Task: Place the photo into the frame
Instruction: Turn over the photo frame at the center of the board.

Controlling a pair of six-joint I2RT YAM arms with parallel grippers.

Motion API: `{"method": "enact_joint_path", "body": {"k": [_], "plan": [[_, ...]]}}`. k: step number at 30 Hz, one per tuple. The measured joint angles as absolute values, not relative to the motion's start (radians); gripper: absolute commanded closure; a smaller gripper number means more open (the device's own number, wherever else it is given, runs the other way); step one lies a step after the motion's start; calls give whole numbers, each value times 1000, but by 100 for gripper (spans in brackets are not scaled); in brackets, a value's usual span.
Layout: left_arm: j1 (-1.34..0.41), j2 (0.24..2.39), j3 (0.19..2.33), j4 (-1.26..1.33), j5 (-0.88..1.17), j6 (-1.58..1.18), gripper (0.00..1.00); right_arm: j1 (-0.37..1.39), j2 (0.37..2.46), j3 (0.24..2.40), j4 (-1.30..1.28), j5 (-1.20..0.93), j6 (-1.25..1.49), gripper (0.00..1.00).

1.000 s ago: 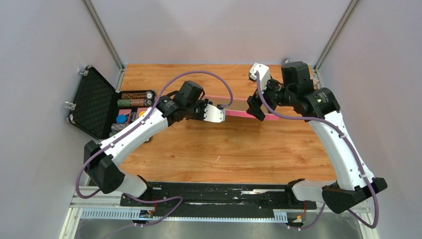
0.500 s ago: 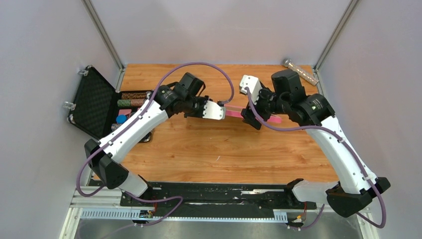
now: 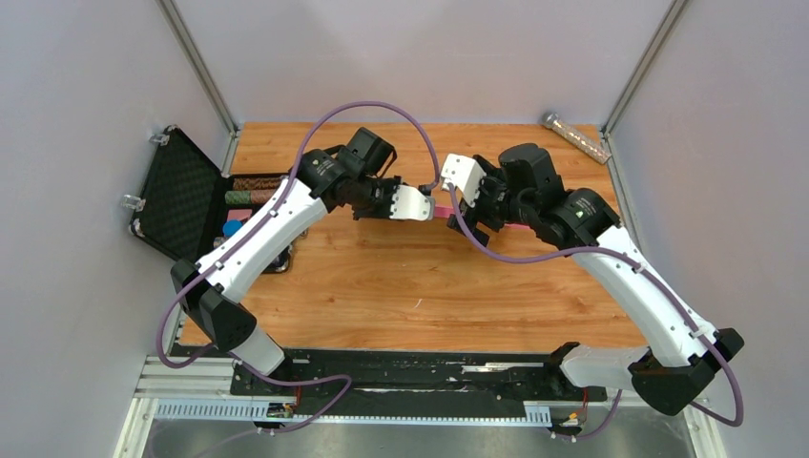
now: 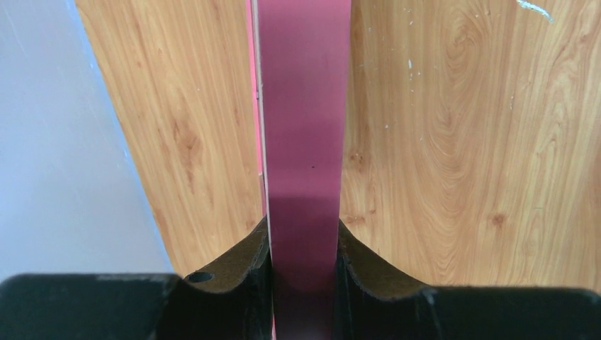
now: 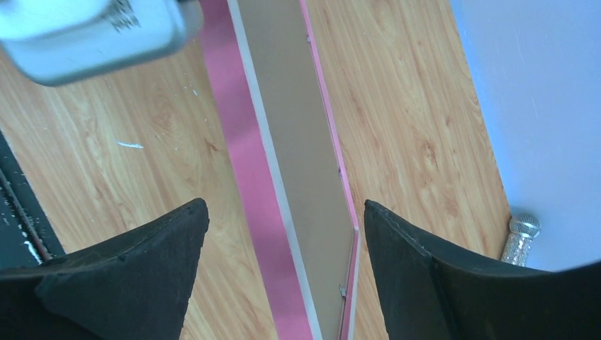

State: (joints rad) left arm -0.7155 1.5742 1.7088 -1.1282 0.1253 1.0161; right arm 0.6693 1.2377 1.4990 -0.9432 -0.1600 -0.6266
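The frame (image 4: 303,142) reads deep magenta in the left wrist view and brighter pink from the right wrist, with a thin white line along one edge. The backing board (image 5: 294,142) is plain flat brown. The left gripper (image 4: 303,248) is black, and the right gripper (image 5: 283,205) is matt black too. The table (image 3: 429,286) is warm orange wood with wavy grain and dark knots. The arms (image 3: 277,224) are white with black joints and purple cables (image 3: 367,103). The case (image 3: 176,200) is black with a dimpled lid. A tube (image 3: 575,137) glitters silver, and the walls (image 3: 429,57) are pale lilac-grey.
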Motion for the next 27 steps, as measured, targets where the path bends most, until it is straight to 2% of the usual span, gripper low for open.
{"method": "enact_joint_path", "body": {"k": [11,17,27], "plan": [[-716,1581,1755,-1199,160,1019,100,671,1235,1405,-875,-101,-650,27],[-717,1582,1759,-1201,165,1019,100,672,1243,1403,-877,-104,-649,35],[-714,1594,1774,-1211,163,1020,100,674,1241,1380,-851,-112,-630,37]]}}
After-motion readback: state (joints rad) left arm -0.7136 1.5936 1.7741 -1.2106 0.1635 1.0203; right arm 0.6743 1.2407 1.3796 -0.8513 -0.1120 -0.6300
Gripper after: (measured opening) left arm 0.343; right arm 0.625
